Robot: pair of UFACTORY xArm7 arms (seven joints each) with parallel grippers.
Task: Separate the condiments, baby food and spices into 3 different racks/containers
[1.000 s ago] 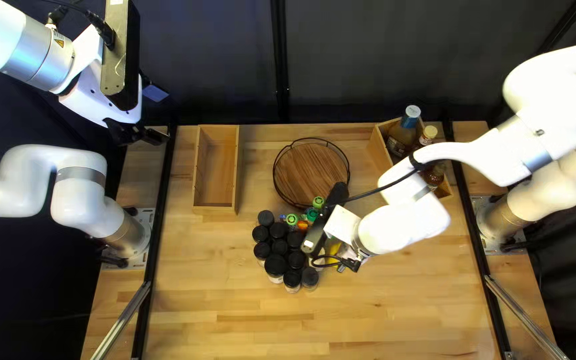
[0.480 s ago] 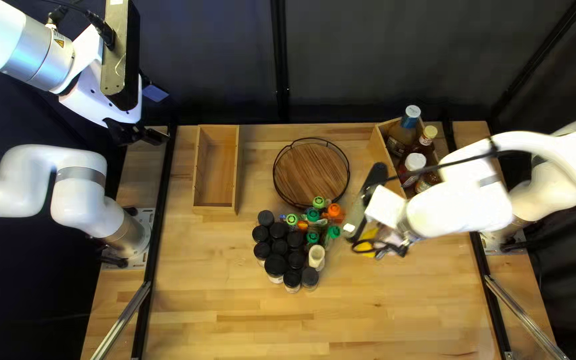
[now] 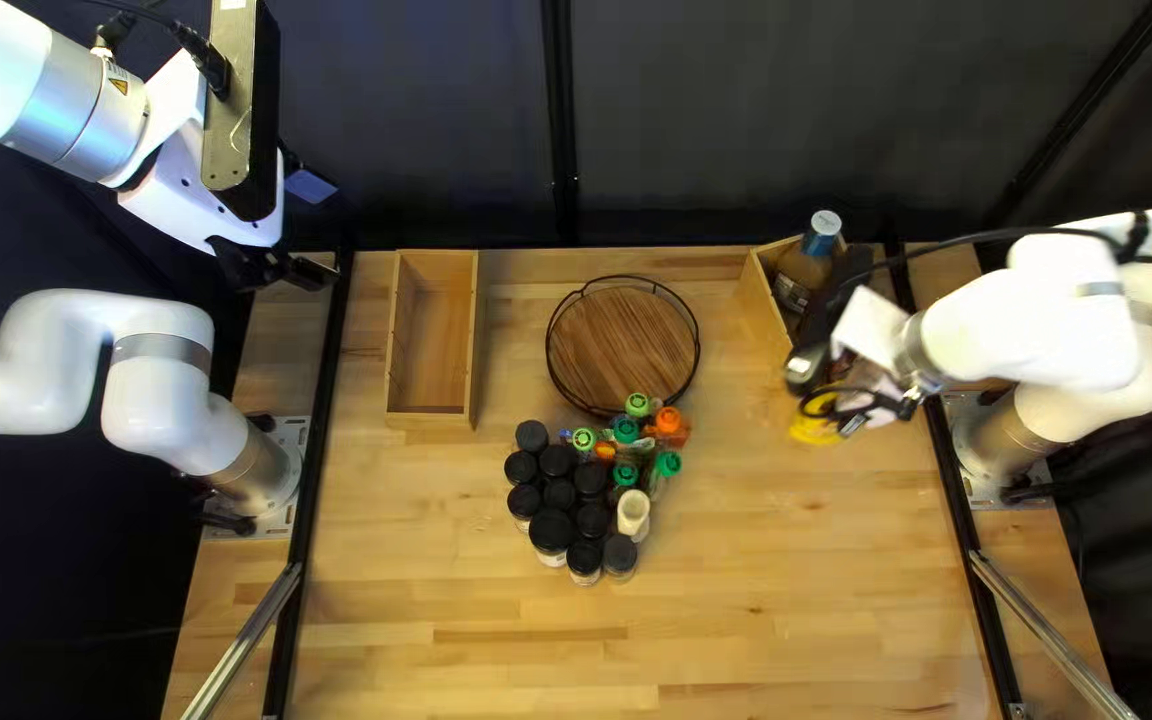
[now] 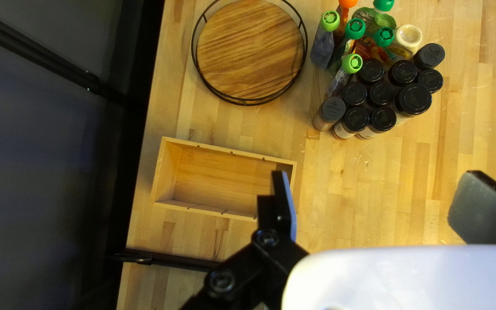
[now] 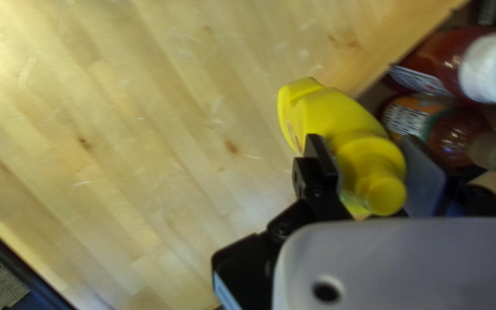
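My right gripper (image 3: 854,403) is by the open side of the bottle box (image 3: 763,307), near the yellow bottle (image 3: 811,431). In the right wrist view my right gripper (image 5: 369,163) is shut on the yellow bottle (image 5: 340,117), one finger on either side, beside a white-capped red bottle (image 5: 440,63). My left gripper (image 3: 307,272) hangs off the table's far left; its wrist view shows that gripper (image 4: 374,204) open and empty. Black-capped spice jars (image 3: 558,494) stand grouped against green- and orange-capped bottles (image 3: 626,430) and a cream-capped bottle (image 3: 632,514).
An empty wooden box (image 3: 432,334) lies at the far left of the table. Between the two boxes sits a round wooden tray (image 3: 623,347) with a black wire rim. My right arm reaches in over the table's right edge.
My right gripper has carried the yellow bottle away from the group toward the bottle box, uncovering the green-, orange- and cream-capped bottles. The left arm has stayed still.
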